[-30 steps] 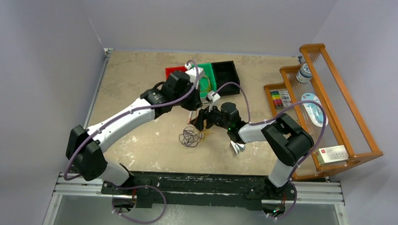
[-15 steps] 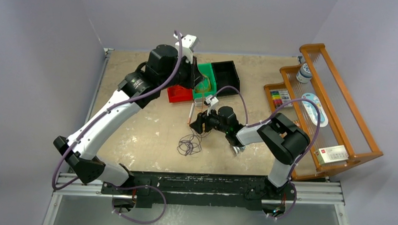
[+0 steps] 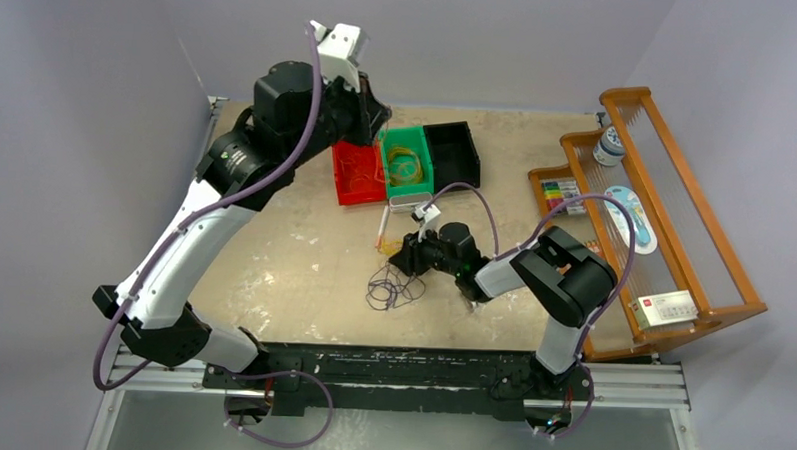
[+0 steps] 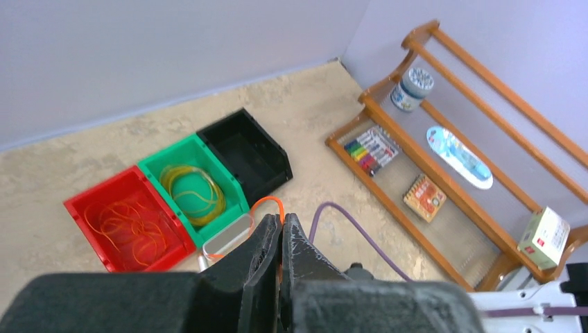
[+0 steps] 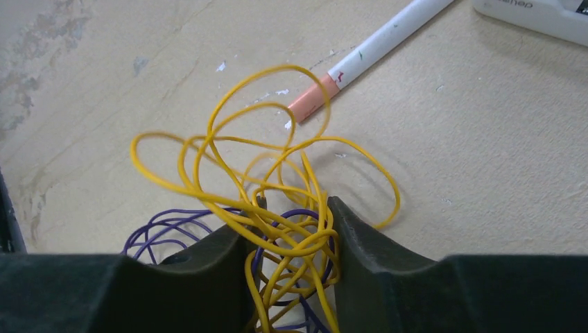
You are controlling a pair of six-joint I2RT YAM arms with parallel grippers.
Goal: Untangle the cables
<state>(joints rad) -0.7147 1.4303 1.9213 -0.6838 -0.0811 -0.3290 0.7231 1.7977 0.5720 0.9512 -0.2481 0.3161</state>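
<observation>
- The yellow cable [image 5: 277,187] and the purple cable [image 5: 163,225] are knotted together in the lower middle of the right wrist view. Yellow loops spring upward, and purple loops spill to the lower left onto the table [image 3: 274,241].
- Both look thin, light and springy. They will probably bend at a touch and slip through a loose pinch, and hard tugging may tighten the snarl.
- The best hold is likely a single free outer loop, not the crossing knot.
- The right gripper [image 5: 295,208] has its jaws drawn in on the bunch, with yellow and purple strands packed between them.
- A thin orange cable [image 4: 267,202] arches from the tip of the left gripper [image 4: 280,220], whose jaws are pressed together on it, high in the upper left of the overhead view.
- Beyond lie a pen [image 5: 378,45], a red bin [image 4: 97,186] of orange strands and a green bin [image 4: 170,150] of yellow ones.
</observation>
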